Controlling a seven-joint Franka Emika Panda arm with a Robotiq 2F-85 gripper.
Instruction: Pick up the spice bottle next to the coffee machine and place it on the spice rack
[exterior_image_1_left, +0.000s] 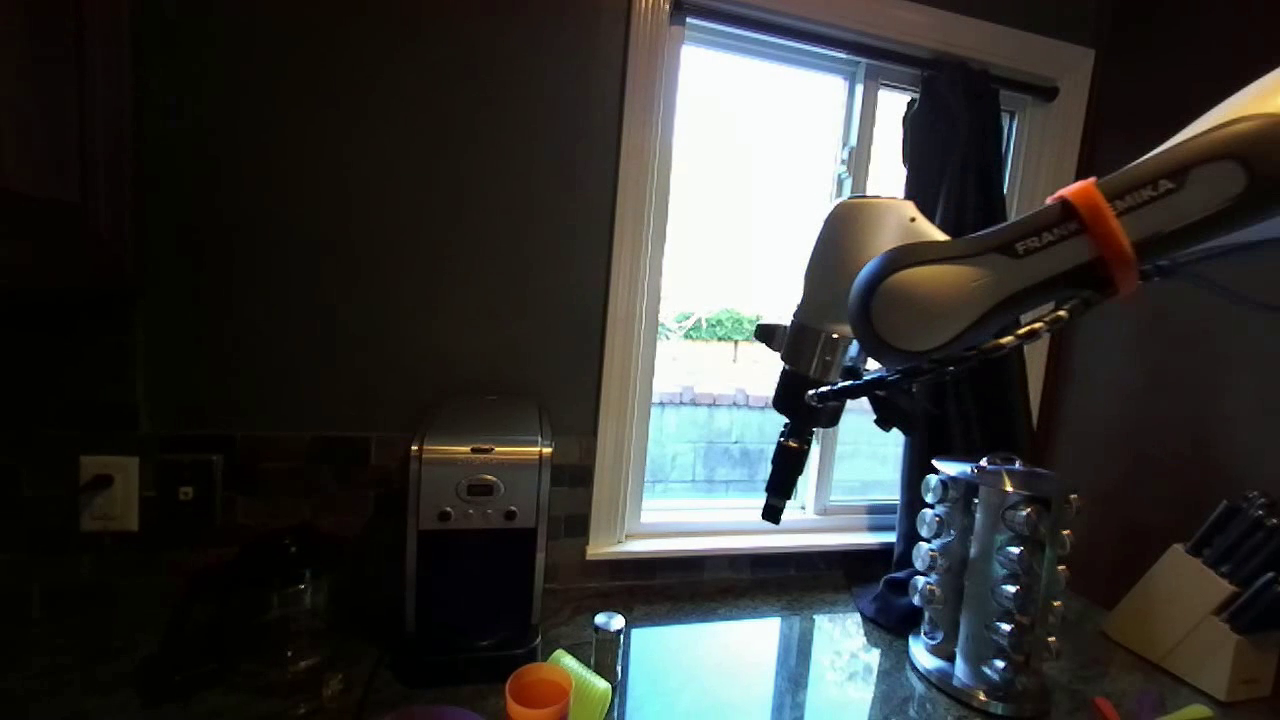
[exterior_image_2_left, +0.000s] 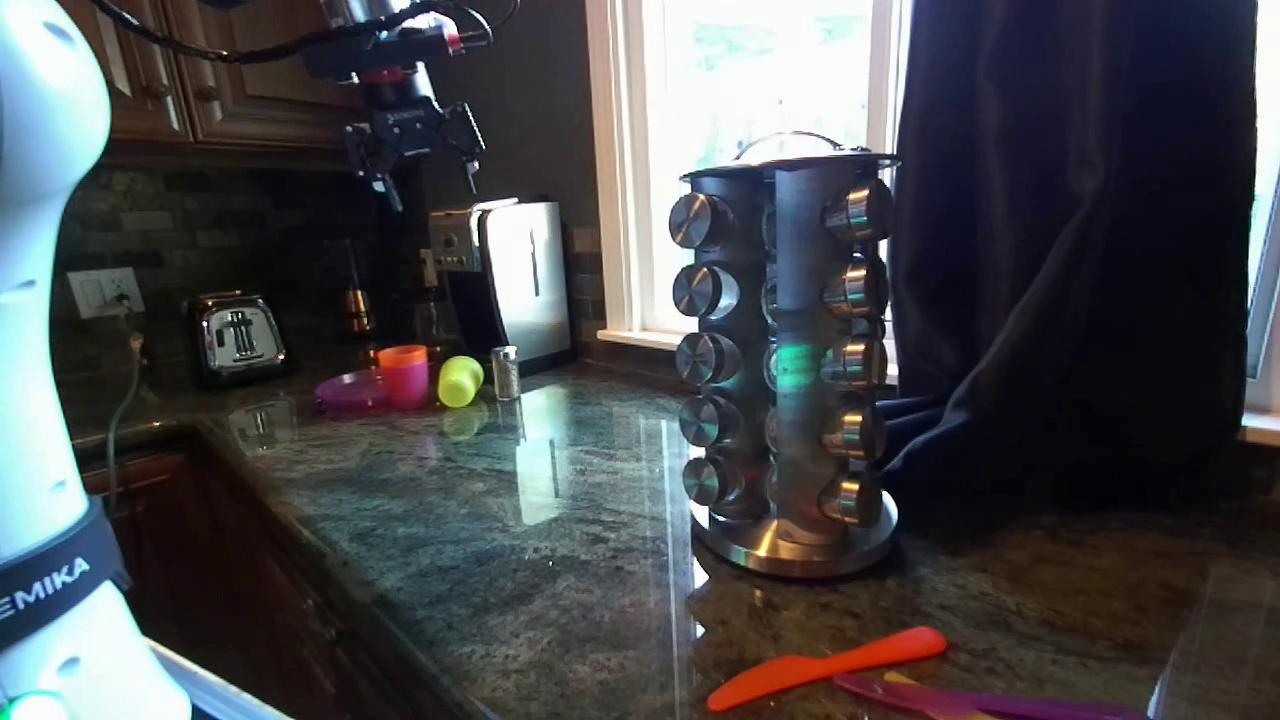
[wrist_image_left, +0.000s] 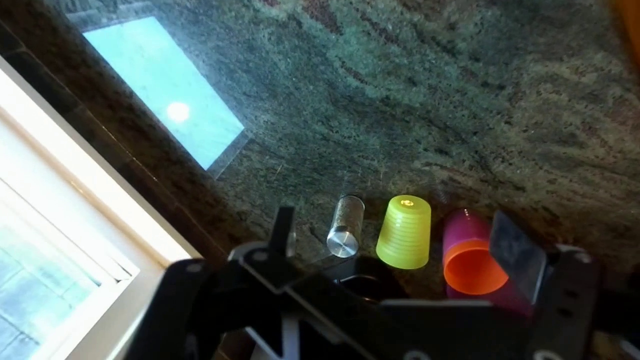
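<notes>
The spice bottle (exterior_image_1_left: 608, 650) is a small clear jar with a shiny metal lid. It stands upright on the counter beside the steel coffee machine (exterior_image_1_left: 480, 480); both also show in an exterior view, the bottle (exterior_image_2_left: 507, 376) just in front of the machine (exterior_image_2_left: 528, 285). The wrist view shows the bottle (wrist_image_left: 347, 222) between my finger lines, nearer the left finger. My gripper (exterior_image_2_left: 436, 196) is open and empty, high above the counter; it also shows in an exterior view (exterior_image_1_left: 774, 515) and the wrist view (wrist_image_left: 392, 215). The spice rack (exterior_image_2_left: 800, 300) is a tall silvery carousel of jars, apart from the gripper.
A lime-green cup (wrist_image_left: 405, 232) lies right beside the bottle, with an orange and magenta cup (wrist_image_left: 472, 265) and a purple plate (exterior_image_2_left: 350, 390) beyond. A toaster (exterior_image_2_left: 240, 335), knife block (exterior_image_1_left: 1185, 620), dark curtain (exterior_image_2_left: 1070, 250) and orange plastic knife (exterior_image_2_left: 825, 668) are around. The window wall is behind.
</notes>
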